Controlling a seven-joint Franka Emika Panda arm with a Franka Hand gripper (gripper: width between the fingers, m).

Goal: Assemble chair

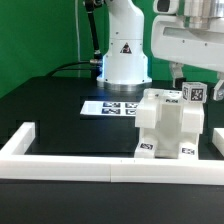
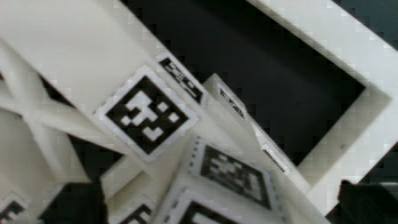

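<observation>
**Exterior view.** The chair (image 1: 168,125), a blocky white assembly with black-and-white tags, stands on the black table (image 1: 50,110) toward the exterior view's right. Its near face is just beside the white border rail (image 1: 60,160). The gripper (image 1: 192,78) hangs directly over the chair's far right upper block; its jaw spacing is unclear here. The marker board (image 1: 110,105) lies to the chair's left, in front of the robot base (image 1: 125,50).

**Wrist view.** The chair (image 2: 151,112) appears at close range, its tag patterns distinct. The gripper (image 2: 214,200) shows dark fingertips (image 2: 63,200) set wide apart with a tagged block between them; contact cannot be made out. A corner of the rail (image 2: 338,110) lies beyond.
</observation>
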